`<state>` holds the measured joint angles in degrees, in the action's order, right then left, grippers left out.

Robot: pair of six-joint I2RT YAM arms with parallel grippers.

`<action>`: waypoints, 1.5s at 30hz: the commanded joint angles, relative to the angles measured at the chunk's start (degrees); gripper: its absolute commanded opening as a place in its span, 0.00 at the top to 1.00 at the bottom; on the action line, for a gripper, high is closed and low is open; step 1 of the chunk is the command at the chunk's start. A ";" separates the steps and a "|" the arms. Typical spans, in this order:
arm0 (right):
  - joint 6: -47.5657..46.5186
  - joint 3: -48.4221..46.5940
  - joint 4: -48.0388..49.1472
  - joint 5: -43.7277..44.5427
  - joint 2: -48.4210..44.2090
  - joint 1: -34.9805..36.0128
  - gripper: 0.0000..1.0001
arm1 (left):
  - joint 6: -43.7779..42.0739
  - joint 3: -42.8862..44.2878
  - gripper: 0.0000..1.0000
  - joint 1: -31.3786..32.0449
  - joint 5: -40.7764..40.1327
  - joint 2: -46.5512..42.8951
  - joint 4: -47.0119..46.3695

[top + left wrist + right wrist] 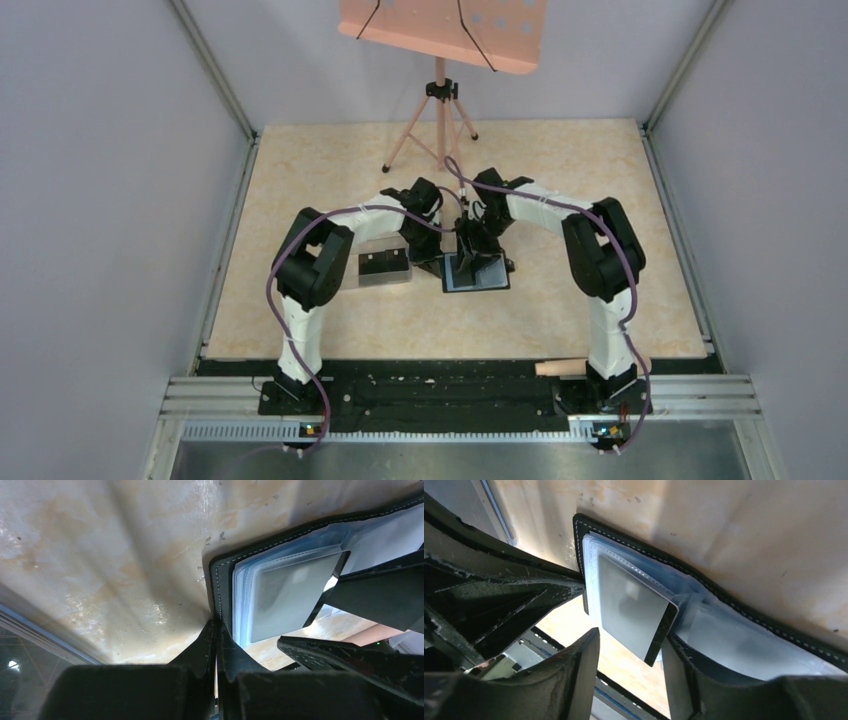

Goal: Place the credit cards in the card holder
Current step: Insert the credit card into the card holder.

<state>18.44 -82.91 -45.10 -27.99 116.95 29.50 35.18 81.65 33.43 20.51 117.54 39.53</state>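
Card holder [476,272] lies open at ctr of top view. Left gripper [217,626] pinched shut on its stitched edge, lower mid of its view. Right gripper [631,639] straddles credit card [629,605] half in a clear pocket; can't tell if gripping. Card prob. thin, stiff, slick: take by side edges.

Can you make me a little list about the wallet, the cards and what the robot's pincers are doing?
wallet: open, on the table
left pincer: shut on the wallet's edge
card: partly in a clear pocket, one end sticking out
right pincer: a finger on each side of the card; grip unclear
box: clear, left of the wallet
second card: in the box
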 commanded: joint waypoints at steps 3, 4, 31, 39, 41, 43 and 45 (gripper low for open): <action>0.89 -0.93 3.79 -4.20 2.19 1.09 0.63 | -1.00 0.97 1.00 0.85 -1.22 1.49 0.33; 0.95 -0.81 3.88 -4.63 2.20 1.09 0.69 | -1.06 0.99 1.00 0.85 -1.28 1.47 0.37; -1.93 -1.16 -2.11 4.81 -3.72 0.92 0.39 | -6.20 5.02 0.58 0.96 -10.36 -14.52 -0.86; -3.38 -4.67 -4.54 6.39 -3.92 0.92 0.37 | -3.49 -3.09 0.57 -2.06 -4.25 -23.22 -11.95; -3.60 -5.29 -5.10 6.91 -4.28 0.97 0.36 | -0.70 -7.44 0.57 -3.93 -0.60 -25.83 -17.66; -3.63 -5.72 -5.61 7.73 -4.36 1.00 0.36 | 1.77 -12.02 0.57 -6.02 1.75 -28.83 -22.39; -3.62 -5.97 -5.63 8.24 -4.65 0.92 0.36 | 3.60 -15.82 0.56 -8.14 3.06 -31.25 -25.31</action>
<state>15.97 -86.19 -49.15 -22.02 116.20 29.91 33.80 71.90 28.86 18.46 91.46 24.97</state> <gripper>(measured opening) 0.639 0.434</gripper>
